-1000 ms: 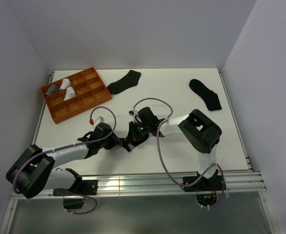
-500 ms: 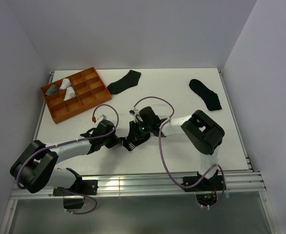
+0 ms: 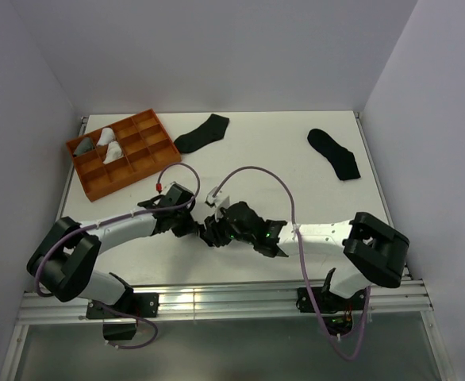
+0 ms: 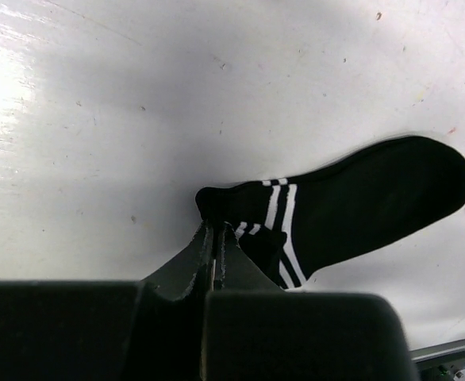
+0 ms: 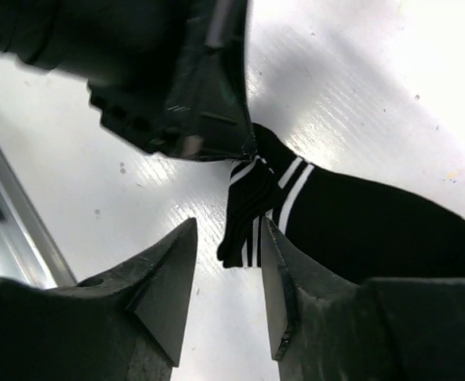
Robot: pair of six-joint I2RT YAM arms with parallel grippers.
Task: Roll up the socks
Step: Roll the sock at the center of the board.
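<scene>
Currently the left gripper [image 4: 214, 232] is fully closed, pinching the cuff of the striped sock [image 4: 359, 202]. The right gripper [image 5: 227, 232] stands part open, one finger on each side of the folded cuff, gripping nothing. The sock lies toward the near edge of the tabletop [image 3: 296, 159], about mid-width.

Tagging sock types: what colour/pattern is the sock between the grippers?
The sock is black with white stripes near the cuff; left wrist view shows it best.
</scene>
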